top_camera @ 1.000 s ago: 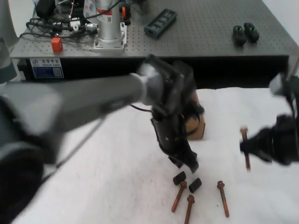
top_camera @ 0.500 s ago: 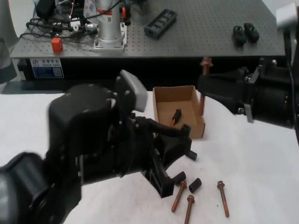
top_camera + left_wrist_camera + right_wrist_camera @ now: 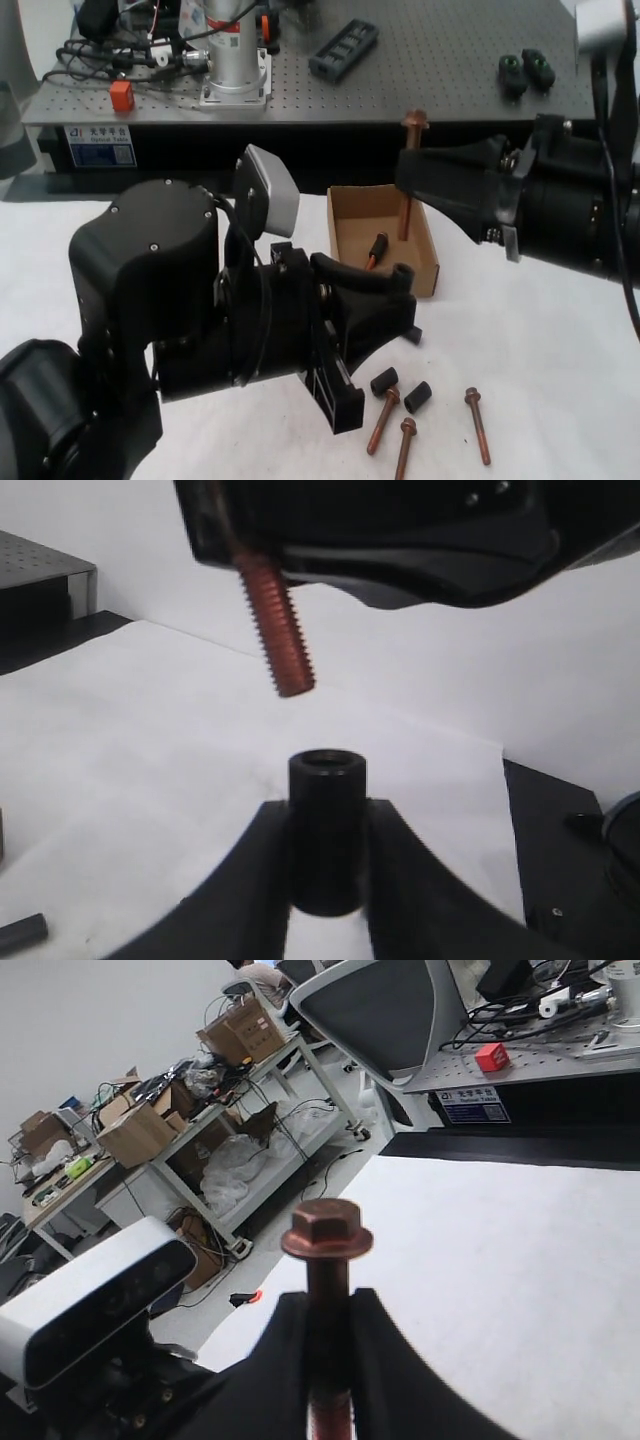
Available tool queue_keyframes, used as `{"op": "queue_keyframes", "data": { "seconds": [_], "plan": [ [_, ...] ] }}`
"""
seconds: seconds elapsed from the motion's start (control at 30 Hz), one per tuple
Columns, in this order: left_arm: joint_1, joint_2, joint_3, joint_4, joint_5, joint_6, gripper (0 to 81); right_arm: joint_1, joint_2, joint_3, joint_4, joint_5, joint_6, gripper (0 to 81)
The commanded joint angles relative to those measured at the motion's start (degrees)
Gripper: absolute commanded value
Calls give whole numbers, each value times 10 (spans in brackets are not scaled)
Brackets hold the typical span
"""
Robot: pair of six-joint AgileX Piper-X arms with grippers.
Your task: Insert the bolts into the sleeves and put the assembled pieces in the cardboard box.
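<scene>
The sleeve (image 3: 327,832) stands upright at the lower centre of the left wrist view, its open bore facing up. The left gripper (image 3: 327,880) has closed its two fingers against the sleeve's sides and holds it. The bolt (image 3: 283,630) hangs just above, threaded end down and a little tilted. Its tip sits toward the left of the sleeve's mouth and apart from it, not inside the bore. The right gripper (image 3: 327,1335) clamps the bolt's shaft between nearly closed fingers, with the hexagonal head standing free above the fingertips.

In the high view both arms meet at mid-frame over a white cloth (image 3: 560,380). The cardboard box (image 3: 424,268) sits open behind them at the centre. One assembled piece (image 3: 378,247) lies on its floor.

At the bottom centre of the frame, on the cloth, lie two loose sleeves (image 3: 384,381) side by side. Just beside them lie three loose bolts (image 3: 478,426).

Along the top runs a perforated metal bench (image 3: 440,70). It carries a black tray (image 3: 343,48) and an orange block (image 3: 121,95).
</scene>
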Motion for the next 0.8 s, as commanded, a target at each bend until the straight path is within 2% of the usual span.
{"op": "queue_keyframes", "data": {
  "seconds": [0.0, 0.43, 0.77],
  "plan": [
    [1, -6, -2, -17, -31, -15, 7, 2, -4, -2, -1, 9, 2, 37],
    [1, -6, -2, -44, -11, -17, 7, 2, -4, -2, 21, -9, -3, 37],
    [1, -6, -2, -44, -19, -79, 7, 2, -4, -2, 29, -33, -10, 37]
  ]
}}
